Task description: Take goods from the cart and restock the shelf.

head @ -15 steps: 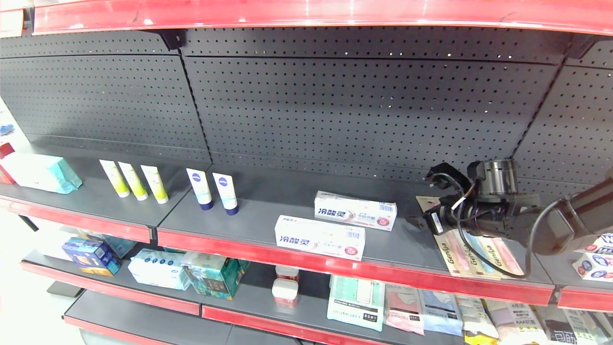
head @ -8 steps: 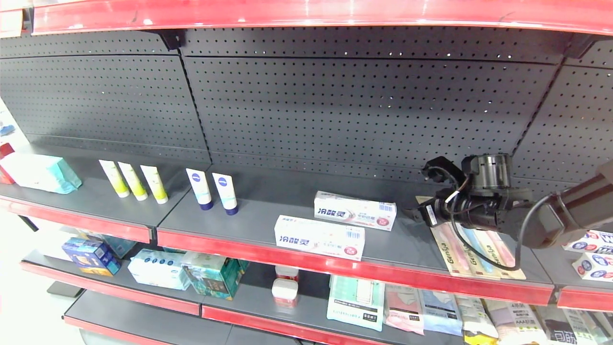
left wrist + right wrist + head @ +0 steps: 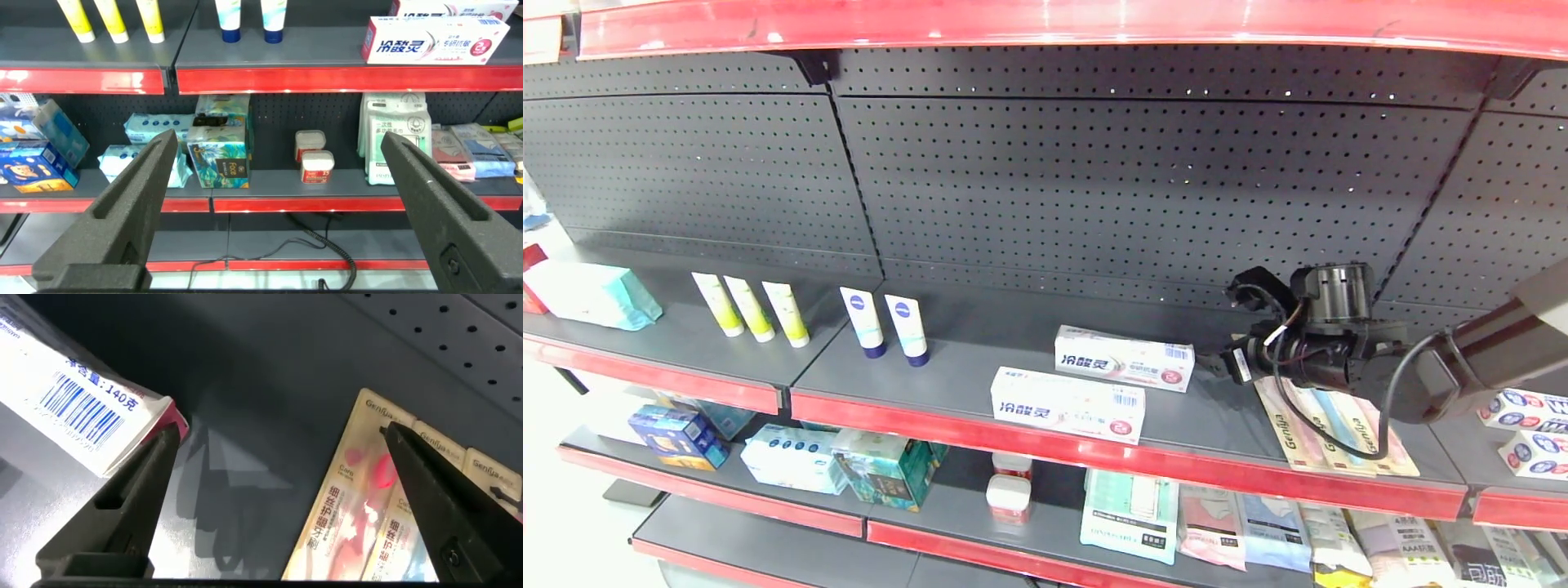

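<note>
Head view: right gripper (image 3: 1223,365), jaws released and empty, low over the shelf (image 3: 980,343), with the rear toothpaste box (image 3: 1125,358) just ahead of its tips. Left wrist view: left gripper (image 3: 274,204) spread wide, empty. Right wrist view: box end beside one finger (image 3: 122,514); toothbrush pack (image 3: 359,514) under the other.

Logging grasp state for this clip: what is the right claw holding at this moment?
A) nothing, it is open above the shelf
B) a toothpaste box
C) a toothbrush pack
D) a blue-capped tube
A: the right claw is open with only bare shelf between its fingers, the toothpaste box on one side and the toothbrush pack on the other.
</note>
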Motion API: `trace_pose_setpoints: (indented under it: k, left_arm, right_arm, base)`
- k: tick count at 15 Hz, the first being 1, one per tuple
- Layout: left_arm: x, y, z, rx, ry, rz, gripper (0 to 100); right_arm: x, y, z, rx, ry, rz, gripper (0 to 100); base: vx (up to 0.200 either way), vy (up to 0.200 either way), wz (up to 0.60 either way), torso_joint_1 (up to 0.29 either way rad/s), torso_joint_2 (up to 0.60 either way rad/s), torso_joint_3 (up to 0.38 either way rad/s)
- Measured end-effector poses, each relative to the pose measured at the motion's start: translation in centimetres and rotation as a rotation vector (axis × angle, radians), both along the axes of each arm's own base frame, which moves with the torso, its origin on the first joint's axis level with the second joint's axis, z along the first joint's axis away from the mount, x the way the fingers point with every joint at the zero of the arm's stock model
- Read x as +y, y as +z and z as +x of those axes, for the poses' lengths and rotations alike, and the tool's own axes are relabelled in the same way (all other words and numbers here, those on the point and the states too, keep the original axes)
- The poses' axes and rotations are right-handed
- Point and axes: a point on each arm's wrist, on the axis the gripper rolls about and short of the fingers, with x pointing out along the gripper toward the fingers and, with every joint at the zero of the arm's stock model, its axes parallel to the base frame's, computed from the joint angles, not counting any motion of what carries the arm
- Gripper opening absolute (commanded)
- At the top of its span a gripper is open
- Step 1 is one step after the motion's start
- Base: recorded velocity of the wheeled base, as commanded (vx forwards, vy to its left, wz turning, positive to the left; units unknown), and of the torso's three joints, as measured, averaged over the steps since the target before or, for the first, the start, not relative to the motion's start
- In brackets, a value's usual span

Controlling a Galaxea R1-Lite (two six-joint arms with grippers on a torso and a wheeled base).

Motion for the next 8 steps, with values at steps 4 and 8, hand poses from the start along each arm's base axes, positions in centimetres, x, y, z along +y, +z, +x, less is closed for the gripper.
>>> trace_pose_setpoints:
  k: [4,8]
  left_arm:
    - [0.0,0.0,0.0,0.000,0.000,0.000,100]
    - [0.0,0.0,0.0,0.000,0.000,0.000,100]
  right_arm:
    - [0.7,0.0,0.3,-0.007,0.013,0.000,100]
    - [1.2,0.1,0.6,-0.017,0.020,-0.002,100]
  base:
    - [0.000,0.000,0.00,0.000,0.00,0.000]
    - [0.000,0.000,0.00,0.000,0.00,0.000]
